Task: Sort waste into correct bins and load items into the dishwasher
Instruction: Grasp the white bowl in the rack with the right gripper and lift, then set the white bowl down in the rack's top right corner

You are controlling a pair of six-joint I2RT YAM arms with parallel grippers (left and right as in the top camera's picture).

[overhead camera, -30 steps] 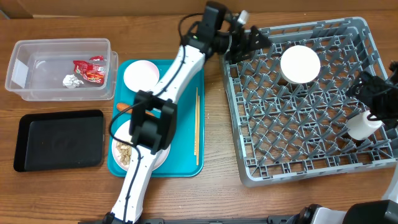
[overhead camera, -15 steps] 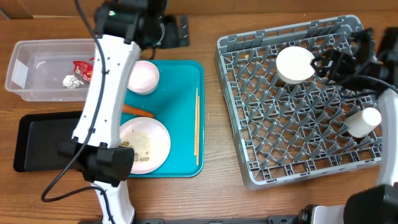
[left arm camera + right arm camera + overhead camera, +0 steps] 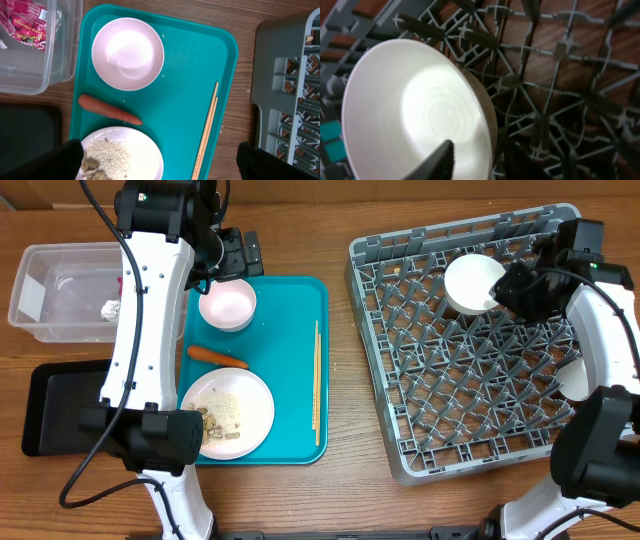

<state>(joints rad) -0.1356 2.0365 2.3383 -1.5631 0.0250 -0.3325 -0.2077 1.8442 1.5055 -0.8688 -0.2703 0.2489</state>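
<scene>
Where the right gripper [image 3: 512, 284] meets the white bowl [image 3: 470, 283] in the grey rack [image 3: 480, 400], upper right, I see one finger [image 3: 442, 161] inside the rim and one outside, but I cannot tell its grip. The left gripper [image 3: 238, 256] hangs spread wide over the teal tray [image 3: 285, 330]. The right arm [image 3: 600, 330] half hides a cup [image 3: 568, 380].

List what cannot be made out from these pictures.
Red crinkled snack wrapper: cut off by left wrist view's top edge; left arm mostly hides it overhead.
Small white cup: right arm covers most, overhead.
Right gripper hold on round white bowl: right wrist view shows a finger on each side of the rim, but not whether they grip it.
</scene>
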